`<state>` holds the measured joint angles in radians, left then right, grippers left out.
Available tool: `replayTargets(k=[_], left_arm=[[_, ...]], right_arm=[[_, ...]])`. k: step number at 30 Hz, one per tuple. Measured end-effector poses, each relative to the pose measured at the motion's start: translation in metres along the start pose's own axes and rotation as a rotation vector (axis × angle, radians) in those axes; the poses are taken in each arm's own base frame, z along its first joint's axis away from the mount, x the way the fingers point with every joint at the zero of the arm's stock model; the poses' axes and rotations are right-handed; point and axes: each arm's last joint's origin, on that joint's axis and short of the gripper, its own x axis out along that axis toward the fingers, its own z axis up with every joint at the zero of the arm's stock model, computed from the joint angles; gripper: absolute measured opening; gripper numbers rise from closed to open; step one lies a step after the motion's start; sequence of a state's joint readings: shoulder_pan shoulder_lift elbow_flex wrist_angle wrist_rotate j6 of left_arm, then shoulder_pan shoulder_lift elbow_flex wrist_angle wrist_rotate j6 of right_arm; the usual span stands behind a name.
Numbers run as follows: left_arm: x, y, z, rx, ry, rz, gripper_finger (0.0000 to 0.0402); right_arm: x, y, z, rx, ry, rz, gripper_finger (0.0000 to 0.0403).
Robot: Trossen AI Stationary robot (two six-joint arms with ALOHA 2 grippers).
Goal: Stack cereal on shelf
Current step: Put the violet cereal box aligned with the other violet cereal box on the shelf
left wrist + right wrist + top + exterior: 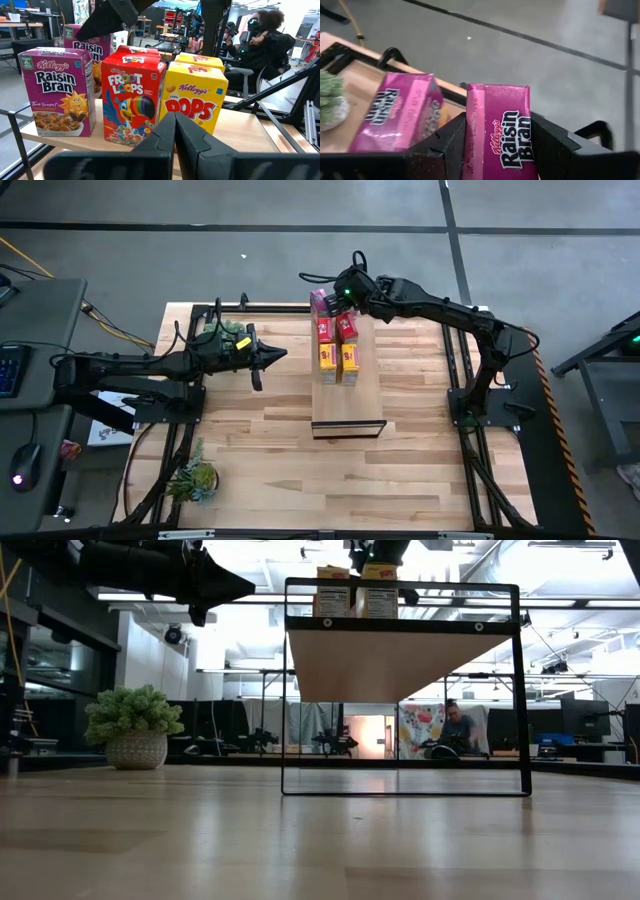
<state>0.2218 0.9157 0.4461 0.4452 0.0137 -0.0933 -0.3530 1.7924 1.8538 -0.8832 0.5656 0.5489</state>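
On the shelf's far end, the last cereal box is being set into its row.

Six boxes are sitting in two columns on the shelf (348, 405): purple farthest, red (325, 331) in the middle, yellow (350, 360) nearest, fronts facing left so each kind pairs up. The right gripper (495, 131) is clamping its fingers around one purple box (501, 134), holding it beside the other purple box (397, 117), apparently to square the pair. The left gripper (175, 131) is waiting left of the shelf, fingers pressed together, holding nothing.

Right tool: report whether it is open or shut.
Shut on a purple box: in the right wrist view the right tool has a finger pressed against each side of it.
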Motion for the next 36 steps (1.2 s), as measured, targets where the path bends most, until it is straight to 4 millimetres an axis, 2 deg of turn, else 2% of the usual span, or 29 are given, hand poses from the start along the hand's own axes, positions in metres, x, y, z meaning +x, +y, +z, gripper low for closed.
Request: replayTargets(k=[10,17,24,30,33,36], left_arm=[[0.0,0.0,0.0,0.0,0.0,0.0,0.0001],[0.0,0.0,0.0,0.0,0.0,0.0,0.0001],[0.0001,0.0,0.0,0.0,0.0,0.0,0.0001],[0.0,0.0,0.0,0.0,0.0,0.0,0.0001],[0.0,0.0,0.0,0.0,0.0,0.0,0.0001],[0.0,0.0,0.0,0.0,0.0,0.0,0.0001]], right_arm=[[-0.0003,0.0005,-0.0006,-0.008,0.007,0.008,0.0181],[-0.0002,0.0015,0.0006,0.06,0.003,0.027,0.0181],[-0.0001,0.0033,0.0003,0.043,0.037,0.091,0.0181],[0.0,0.0027,0.0005,0.031,0.026,0.073,0.0182],[0.0,0.0026,0.0005,0.029,0.024,0.069,0.0192],[0.0,0.0025,0.0004,0.028,0.025,0.068,0.0219]])
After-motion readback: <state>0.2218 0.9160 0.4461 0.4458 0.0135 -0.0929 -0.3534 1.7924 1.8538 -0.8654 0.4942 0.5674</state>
